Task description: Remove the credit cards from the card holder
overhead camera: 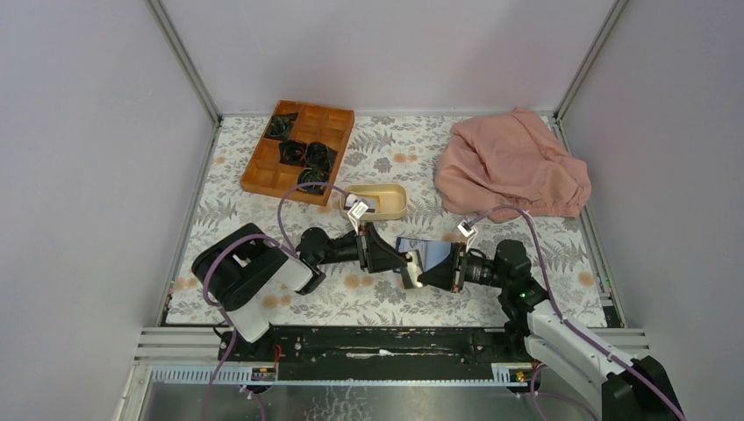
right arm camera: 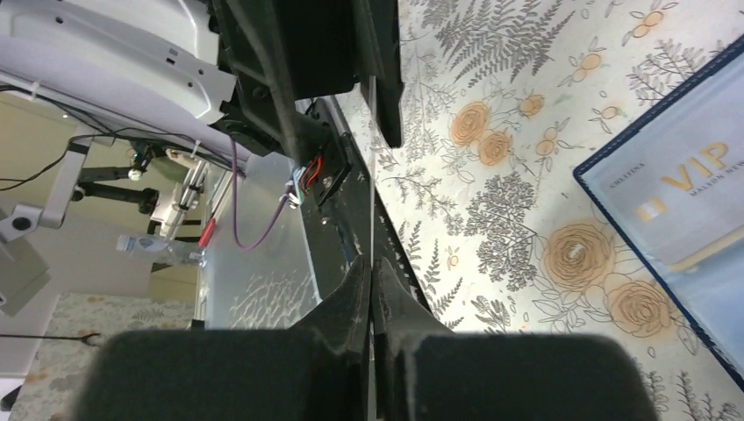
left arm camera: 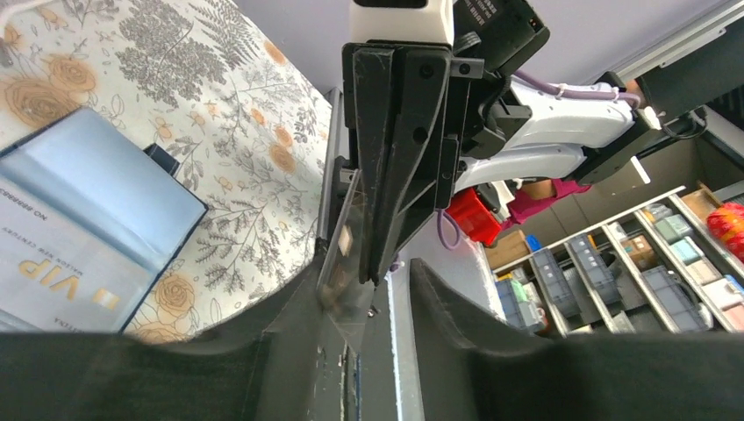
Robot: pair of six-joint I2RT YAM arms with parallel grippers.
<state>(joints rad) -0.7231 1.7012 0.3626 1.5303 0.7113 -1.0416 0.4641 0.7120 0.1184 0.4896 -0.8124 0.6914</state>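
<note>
Both arms meet over the middle of the worktop (overhead camera: 351, 303), and there's a credit card (left arm camera: 344, 263) up in the air between them. The right gripper (right arm camera: 373, 267) has its fingers pressed together on the card's edge; in its own wrist view the card shows as a bare sliver running up out of the pads. The left gripper (left arm camera: 364, 285) faces it with fingers apart. The card stands in that gap, close to one finger, and I can't tell whether it touches. Down on the worktop, just beside the meeting point, lies the card holder (left arm camera: 96, 202), spread open with its pale blue pockets up. A VIP card (left arm camera: 53, 281) sits tucked in a pocket, so by my reckoning there's more to pull. How will these handle? Light, thin, stiff but springy, and glossy: this one throws reflections, so it's liable to slide or pivot if nipped at a corner. The best hold is flat across both faces, well in from the edge. For the one in the pocket, only the exposed strip offers purchase, and the soft, light holder will likely drag along unless the other arm pins it.
</note>
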